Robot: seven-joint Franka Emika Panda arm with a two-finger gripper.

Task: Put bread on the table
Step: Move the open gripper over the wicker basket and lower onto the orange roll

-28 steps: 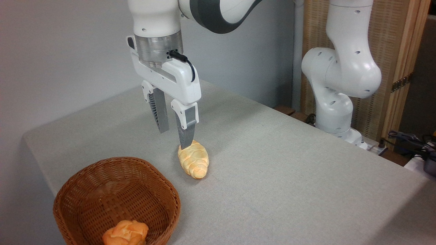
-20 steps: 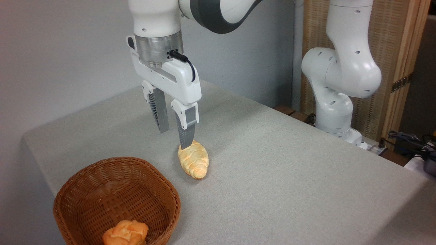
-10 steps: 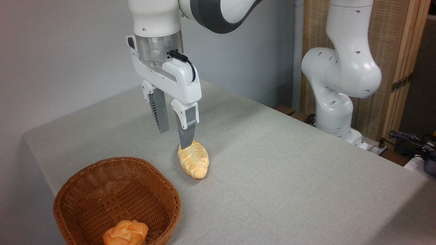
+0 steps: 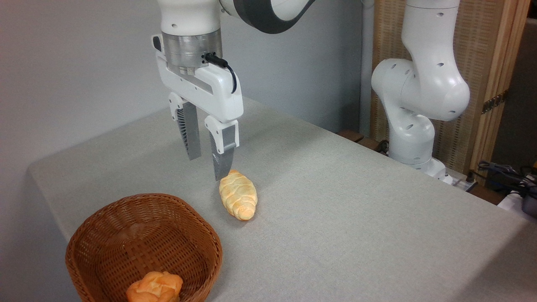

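The grey fabric surface [image 4: 356, 218] carries a wicker basket [image 4: 105, 226] at its near left corner and a pale ridged roll [image 4: 238, 195] lying free beside it, while the end effector [image 4: 206, 161] hangs well above the table, fingers apart and empty. The bread [image 4: 154, 287], a knobbly orange bun, sits low in the basket against its near wall; it looks light and probably yielding, best pinched gently across its widest middle from straight above.

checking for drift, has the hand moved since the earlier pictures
Yes. The hand has risen and shifted slightly left: its open fingers now hang clear of the croissant-shaped roll, which lies unmoved on the table.
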